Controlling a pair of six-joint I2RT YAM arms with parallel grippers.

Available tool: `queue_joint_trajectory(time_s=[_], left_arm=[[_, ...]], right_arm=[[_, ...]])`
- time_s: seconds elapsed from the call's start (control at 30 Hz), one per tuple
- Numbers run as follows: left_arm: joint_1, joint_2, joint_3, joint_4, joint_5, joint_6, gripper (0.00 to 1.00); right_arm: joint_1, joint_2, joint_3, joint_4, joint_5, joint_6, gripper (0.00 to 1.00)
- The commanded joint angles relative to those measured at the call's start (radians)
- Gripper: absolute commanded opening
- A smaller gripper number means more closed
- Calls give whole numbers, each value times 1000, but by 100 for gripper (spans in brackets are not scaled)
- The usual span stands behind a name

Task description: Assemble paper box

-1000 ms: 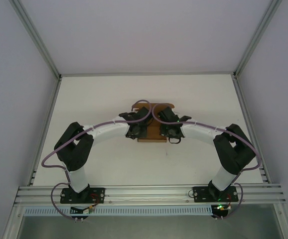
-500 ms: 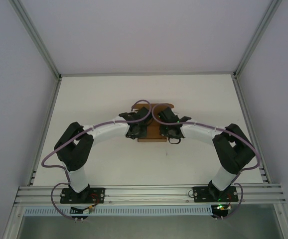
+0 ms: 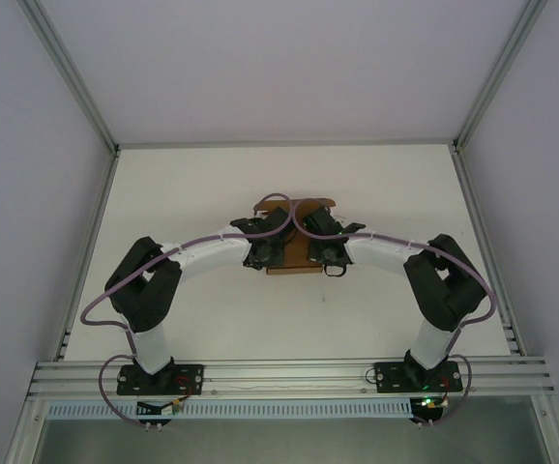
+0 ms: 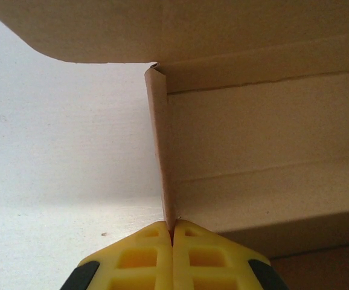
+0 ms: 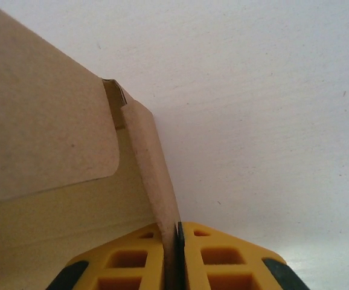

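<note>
The paper box [image 3: 294, 271] sits flat near the middle of the white bench [image 3: 212, 193], midway between the two arms, which meet over it and hide most of it from above. Its near edge runs left to right, parallel to the rail the arms are bolted to. A brown flap [image 3: 318, 205] with rounded corners points toward the far side of the bench. With the arms covering so much, I cannot tell for certain which way the long axis lies.

The left gripper [image 4: 173, 237] is closed on the thin upright left side wall [image 4: 160, 151] of the box. The yellow fingers [image 4: 138, 257] pinch the wall's near end, and the wall runs straight away from the camera, standing on edge beside the creased floor panels of the box.

The right gripper [image 5: 176, 248] is likewise closed on the right side wall [image 5: 153, 175]. The cardboard is squeezed against its left finger, and the wall leans slightly inward as it runs toward a folded corner. Beside that wall a rounded flap [image 5: 41, 121] rises over the inside of the box, with bare bench on the outer side.
</note>
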Motion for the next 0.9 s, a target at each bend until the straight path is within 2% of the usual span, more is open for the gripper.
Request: queue_joint_trajectory(time_s=[0.0, 0.07, 0.17, 0.37, 0.5, 0.57, 0.63, 0.7, 0.87], left_arm=[[-7, -52, 7, 62, 40, -7, 0], [-7, -52, 13, 61, 39, -12, 0], [-7, -52, 21, 57, 44, -20, 0], [-6, -52, 28, 56, 49, -31, 0], [-7, -63, 37, 69, 65, -29, 0], [-7, -80, 48, 77, 77, -19, 12], [-7, -110, 58, 81, 80, -5, 29], [-6, -156, 63, 79, 72, 15, 42], [-5, -322, 35, 92, 73, 46, 82]], right_arm=[[16, 89, -19, -130, -3, -7, 13], [30, 110, -12, -173, 44, 8, 10], [38, 132, -1, -242, 110, 50, 0], [42, 126, 11, -289, 192, 73, 0], [46, 47, 9, -213, 197, -8, 0], [46, -3, 0, -150, 182, -56, 0], [46, -55, -2, -109, 183, -102, 0], [43, -106, -4, -83, 189, -145, 0], [32, -234, -22, -35, 203, -235, 0]])
